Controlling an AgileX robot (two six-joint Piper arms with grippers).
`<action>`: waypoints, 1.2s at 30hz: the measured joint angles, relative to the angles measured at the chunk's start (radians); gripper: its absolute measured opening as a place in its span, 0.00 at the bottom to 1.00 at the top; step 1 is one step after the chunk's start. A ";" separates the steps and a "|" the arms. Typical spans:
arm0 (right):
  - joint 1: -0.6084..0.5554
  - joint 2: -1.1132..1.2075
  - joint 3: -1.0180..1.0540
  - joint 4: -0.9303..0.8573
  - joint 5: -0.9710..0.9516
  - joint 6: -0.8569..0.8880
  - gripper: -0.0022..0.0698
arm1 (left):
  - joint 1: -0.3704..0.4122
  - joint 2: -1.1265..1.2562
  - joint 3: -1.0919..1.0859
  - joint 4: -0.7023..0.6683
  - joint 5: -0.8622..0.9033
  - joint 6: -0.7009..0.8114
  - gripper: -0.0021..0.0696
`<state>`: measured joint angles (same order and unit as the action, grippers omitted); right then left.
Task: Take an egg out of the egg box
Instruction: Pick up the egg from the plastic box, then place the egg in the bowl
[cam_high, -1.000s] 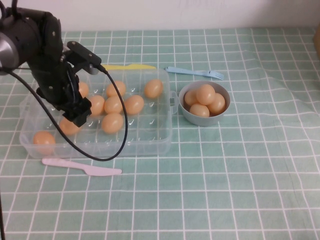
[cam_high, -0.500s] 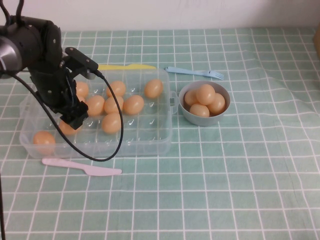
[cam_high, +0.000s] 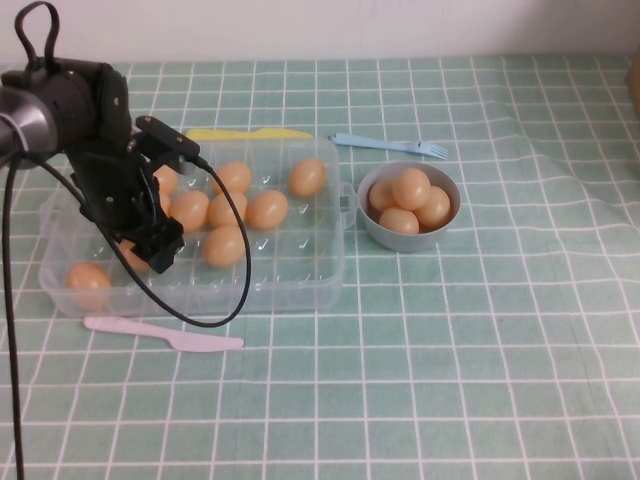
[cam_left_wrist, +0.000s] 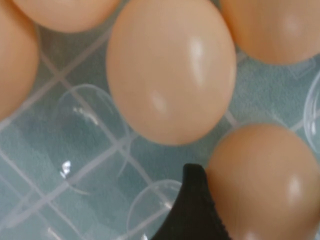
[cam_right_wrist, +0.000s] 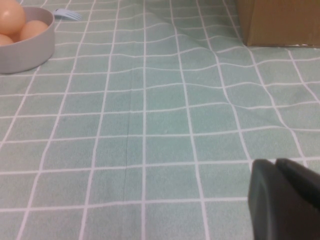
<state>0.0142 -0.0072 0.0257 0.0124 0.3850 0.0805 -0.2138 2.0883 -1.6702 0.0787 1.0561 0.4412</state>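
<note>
The clear plastic egg box (cam_high: 335, 262) lies left of centre with several orange-tan eggs in it. My left gripper (cam_high: 160, 250) is low inside its left part, over an egg (cam_high: 128, 258) that it mostly hides. In the left wrist view one black finger (cam_left_wrist: 192, 212) lies against the side of that egg (cam_left_wrist: 265, 185); the other finger is out of frame. The jaws stand open around the egg, which rests in its dimple. My right gripper (cam_right_wrist: 285, 200) is shut and empty, low over the cloth, and does not show in the high view.
A grey-blue bowl (cam_high: 375, 232) holding four eggs stands right of the box. A blue fork (cam_high: 390, 146) and a yellow knife (cam_high: 250, 133) lie behind, a pink knife (cam_high: 165, 334) in front. A cardboard box (cam_right_wrist: 280, 22) stands at the far right.
My left gripper has sunk lower into the left part of the egg box and shifted slightly toward the front. The eggs have not moved.
</note>
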 joint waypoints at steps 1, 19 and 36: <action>0.000 0.000 0.000 0.000 0.000 0.000 0.01 | 0.000 0.005 0.000 0.000 -0.004 0.000 0.71; 0.000 0.000 0.000 0.000 0.000 0.000 0.01 | 0.000 0.005 -0.025 0.002 0.023 -0.021 0.53; 0.000 0.000 0.000 0.000 0.000 0.000 0.01 | -0.177 -0.141 -0.188 -0.388 -0.120 0.181 0.53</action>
<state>0.0142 -0.0072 0.0257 0.0124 0.3850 0.0805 -0.3912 1.9475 -1.8585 -0.3097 0.9358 0.6219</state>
